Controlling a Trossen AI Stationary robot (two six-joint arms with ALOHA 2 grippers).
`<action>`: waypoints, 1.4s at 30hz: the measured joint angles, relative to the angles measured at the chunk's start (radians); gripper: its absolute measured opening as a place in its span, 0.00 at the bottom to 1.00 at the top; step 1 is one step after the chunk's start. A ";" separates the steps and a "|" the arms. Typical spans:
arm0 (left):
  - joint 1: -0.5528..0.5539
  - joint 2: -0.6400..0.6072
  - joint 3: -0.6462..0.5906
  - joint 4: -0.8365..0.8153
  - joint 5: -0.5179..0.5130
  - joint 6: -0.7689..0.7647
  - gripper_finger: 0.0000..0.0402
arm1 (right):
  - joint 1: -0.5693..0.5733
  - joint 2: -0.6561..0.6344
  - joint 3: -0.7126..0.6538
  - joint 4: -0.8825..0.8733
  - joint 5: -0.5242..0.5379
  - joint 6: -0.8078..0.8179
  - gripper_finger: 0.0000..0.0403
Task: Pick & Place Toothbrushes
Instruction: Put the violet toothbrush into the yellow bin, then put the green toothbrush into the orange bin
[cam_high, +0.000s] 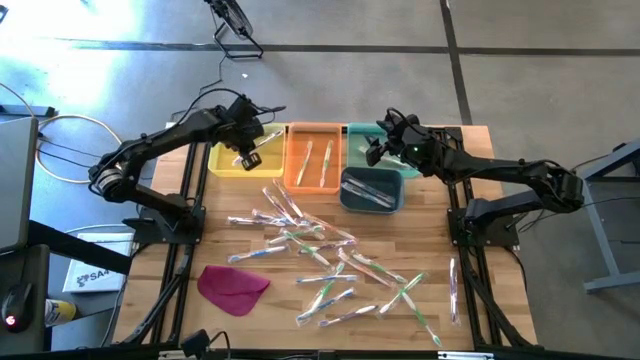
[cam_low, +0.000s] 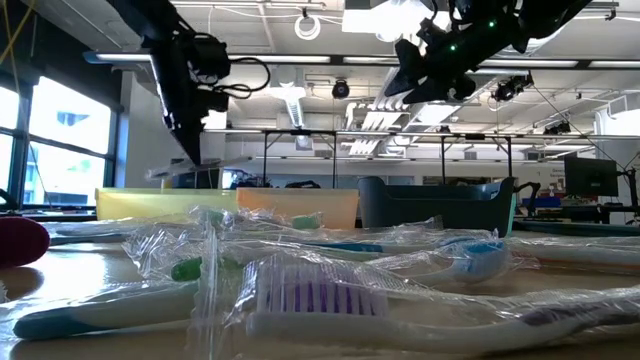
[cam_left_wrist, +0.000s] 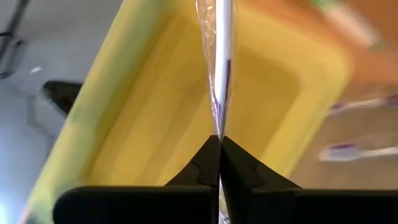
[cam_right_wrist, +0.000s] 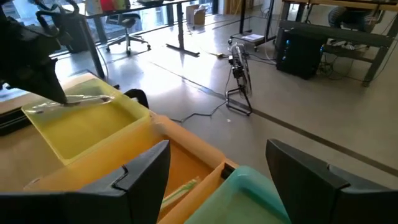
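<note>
wooden table, loose toothbrushes scattered mid-table. yellow bin, orange bin, teal bin in a row at the far edge. left gripper over yellow bin, jaws pinching a wrapped toothbrush. right gripper above teal bin, jaws spread, empty.

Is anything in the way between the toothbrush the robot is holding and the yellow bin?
Nothing visible. The left gripper is shut on a wrapped toothbrush and holds it right above the yellow bin, whose floor looks bare. The right gripper is open above the teal bin, away from that path.
</note>
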 joint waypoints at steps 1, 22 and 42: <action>0.000 0.000 -0.008 -0.001 -0.031 0.010 0.00 | 0.000 0.000 0.000 0.000 0.000 0.000 0.64; 0.001 0.000 -0.232 0.180 -0.203 0.033 0.00 | 0.000 0.000 0.000 -0.002 0.000 0.000 0.64; 0.001 0.000 -0.239 0.263 -0.199 0.014 0.20 | 0.000 0.000 0.000 -0.038 0.000 0.000 0.64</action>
